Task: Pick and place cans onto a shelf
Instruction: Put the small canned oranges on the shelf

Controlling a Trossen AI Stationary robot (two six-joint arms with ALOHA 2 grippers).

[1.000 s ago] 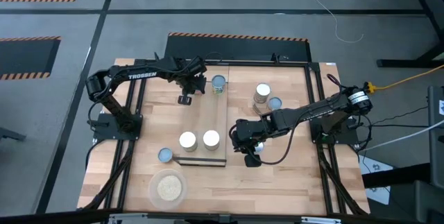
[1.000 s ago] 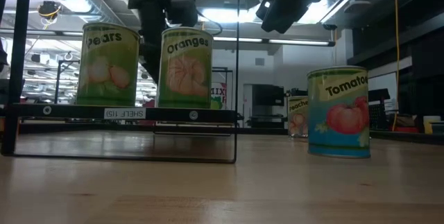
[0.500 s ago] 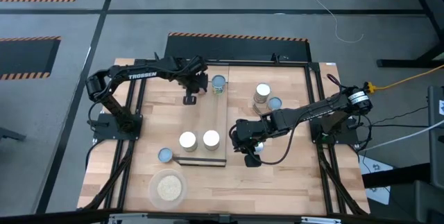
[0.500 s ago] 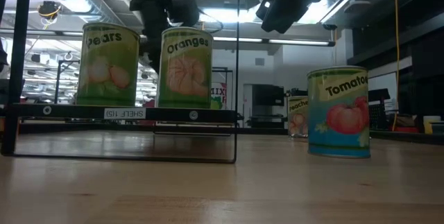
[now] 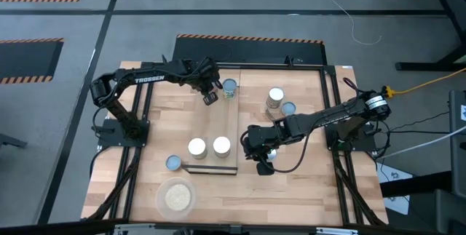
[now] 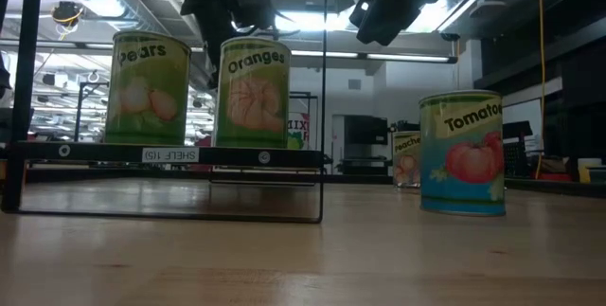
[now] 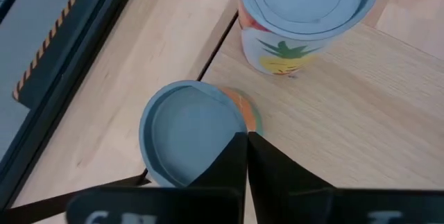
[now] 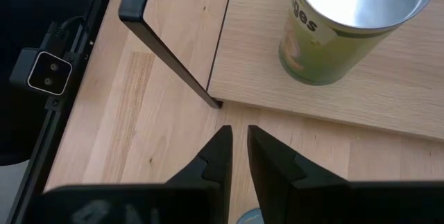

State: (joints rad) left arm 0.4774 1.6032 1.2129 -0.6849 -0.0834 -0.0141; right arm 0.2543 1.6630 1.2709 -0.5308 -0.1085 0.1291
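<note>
Left gripper (image 5: 210,97) is up at the far end of the shelf (image 5: 218,118), and its fingers are pressed flat together with nothing between them, clenched on air. Just off its tips, on the side away from the left arm's base, stands the pineapple can (image 5: 229,88), upright, blue-grey top showing; the wrist camera has it straight ahead of the fingers, with a second grey-topped can (image 7: 192,132) right under them, close in front of the tips. Both stand with their axis vertical, so any approach from here looks like one from above, and the fingers would have to spread first. That is the relation to watch: the nearest can lies a touch beyond the closed tips, and the left arm is clearly the closer of the two to it. Over on the other side, the right gripper (image 5: 266,164) hovers low by the near end of the shelf, fingers a narrow slit apart and holding nothing. The Oranges can (image 8: 354,23) sits on the board just ahead of its tips. Beside that one stands the Pears can (image 6: 147,88), both already placed. Still off the shelf: the Tomato can (image 6: 461,153) beyond the right gripper, a side-by-side pair (image 5: 276,101) further back, and one can (image 5: 175,162) by the shelf's near corner. By my reading the job is partway, four shelved.
</note>
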